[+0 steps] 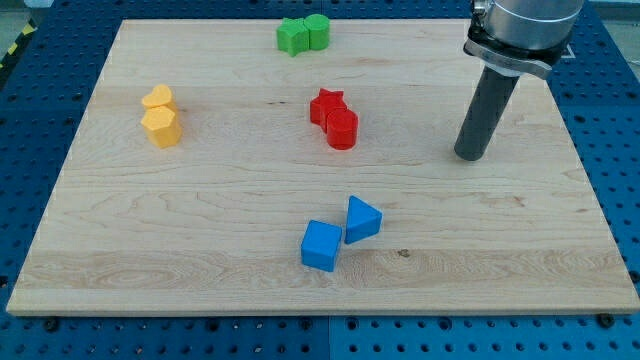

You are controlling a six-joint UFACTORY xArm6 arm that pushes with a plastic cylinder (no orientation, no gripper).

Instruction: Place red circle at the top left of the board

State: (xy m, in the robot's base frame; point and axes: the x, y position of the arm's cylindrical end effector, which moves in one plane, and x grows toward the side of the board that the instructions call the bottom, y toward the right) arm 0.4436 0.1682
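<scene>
The red circle (342, 130) is a short red cylinder near the board's middle, touching a red star (327, 104) just above and to its left. My tip (468, 155) rests on the board well to the right of the red circle, about a fifth of the board's width away, touching no block. The wooden board (200, 230) fills most of the view; its top left corner is bare wood.
Two green blocks (303, 34) touch each other at the top centre. A yellow heart (157, 97) and yellow hexagon (162, 127) sit together at the left. A blue cube (321, 245) and blue triangle (362, 219) sit at the bottom centre.
</scene>
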